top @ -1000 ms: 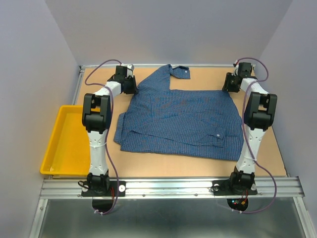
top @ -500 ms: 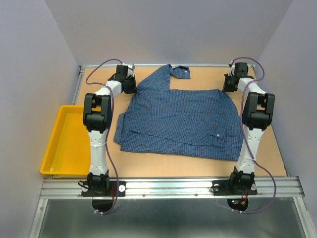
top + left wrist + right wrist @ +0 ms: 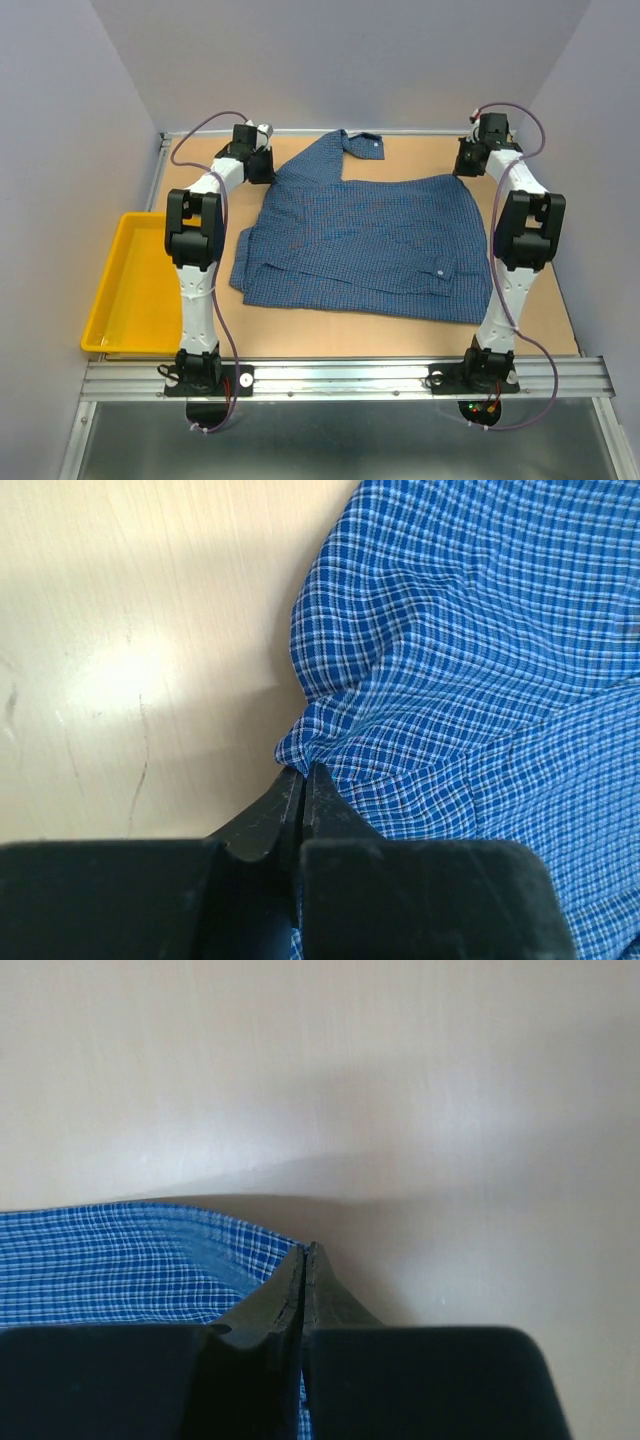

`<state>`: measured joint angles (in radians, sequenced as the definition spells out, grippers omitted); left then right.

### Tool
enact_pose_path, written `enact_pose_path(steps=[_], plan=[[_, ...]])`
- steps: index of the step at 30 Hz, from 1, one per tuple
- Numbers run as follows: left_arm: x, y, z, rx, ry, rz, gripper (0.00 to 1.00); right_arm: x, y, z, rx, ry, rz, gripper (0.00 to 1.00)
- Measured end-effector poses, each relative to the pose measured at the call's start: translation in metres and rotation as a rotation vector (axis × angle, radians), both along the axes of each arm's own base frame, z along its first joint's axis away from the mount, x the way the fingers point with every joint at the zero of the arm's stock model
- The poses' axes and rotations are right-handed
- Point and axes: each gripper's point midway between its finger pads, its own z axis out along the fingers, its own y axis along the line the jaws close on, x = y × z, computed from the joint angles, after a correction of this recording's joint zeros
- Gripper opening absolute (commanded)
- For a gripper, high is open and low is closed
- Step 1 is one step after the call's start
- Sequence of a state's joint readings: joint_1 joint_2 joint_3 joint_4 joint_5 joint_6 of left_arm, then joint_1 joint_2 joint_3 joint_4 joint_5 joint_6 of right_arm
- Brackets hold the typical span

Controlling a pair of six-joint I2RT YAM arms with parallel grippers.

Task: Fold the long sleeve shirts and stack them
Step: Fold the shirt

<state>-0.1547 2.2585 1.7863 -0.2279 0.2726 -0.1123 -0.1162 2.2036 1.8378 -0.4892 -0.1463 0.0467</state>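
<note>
Setting: pale wooden tabletop [image 3: 540, 300], grey walls.
Shirt [image 3: 365, 235]: blue, finely checked, spread mid-tabletop, one sleeve reaching far.
Handling: likely light, limp and quick to drape; best pinched at corners or hems.
Left jaws: clenched on shirt's far left edge.
Right jaws: clenched on its far right corner.
Tray [image 3: 130, 290]: yellow, left, apart.

**Blue check on pale wood**

The shirt [image 3: 365, 240] is blue, finely checked with white and darker blue lines, and has small white buttons [image 3: 440, 272]. The worktop [image 3: 540, 320] is light tan wood. The tray [image 3: 130, 290] is bright yellow. The left arm [image 3: 197, 295] and right arm [image 3: 503, 295] are white with black joints. The left gripper [image 3: 302, 772] and right gripper [image 3: 305, 1250] are black.
</note>
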Motion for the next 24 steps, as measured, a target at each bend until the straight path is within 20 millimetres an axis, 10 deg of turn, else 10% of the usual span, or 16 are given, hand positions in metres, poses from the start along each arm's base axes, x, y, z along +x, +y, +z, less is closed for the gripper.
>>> enact_pose_path(steps=[8,24], plan=[[0.002,0.005,0.049,0.015,-0.090,0.006,0.00,-0.020,-0.011,0.055,-0.026,-0.073,-0.118,0.01],[-0.047,0.021,0.071,0.056,-0.070,0.040,0.00,-0.075,-0.014,0.041,0.001,0.015,-0.260,0.01]])
